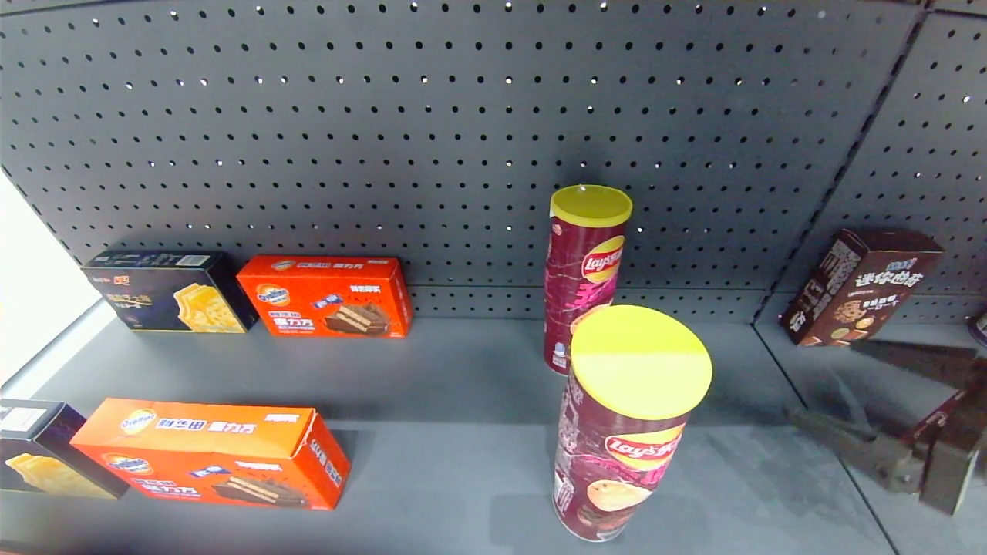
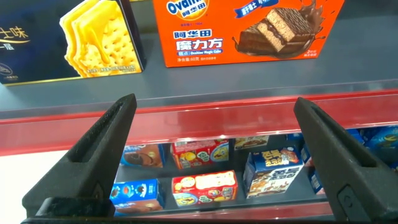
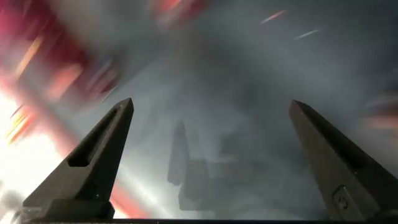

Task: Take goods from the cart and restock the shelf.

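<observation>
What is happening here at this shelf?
A robot is restocking the shelf. The front can and back can stand upright on it, with boxes lying to their left. The right gripper is open and empty, to the right of the front can. The left gripper is open and empty too, before the shelf's red front edge.

Behind everything you see a dark grey pegboard back panel (image 1: 432,116), with pinpoints of light showing through some of its small round holes. It meets the flat grey shelf (image 1: 463,370) at a low perforated lip. To your right, 1 dark upright (image 1: 848,177) divides this bay from a 2nd panel (image 1: 952,116) of the same pegboard. At the far left edge a bright white patch (image 1: 27,285) washes out the view. In the left wrist view, a glossy red rail (image 2: 217,118) runs along the shelf front.
</observation>
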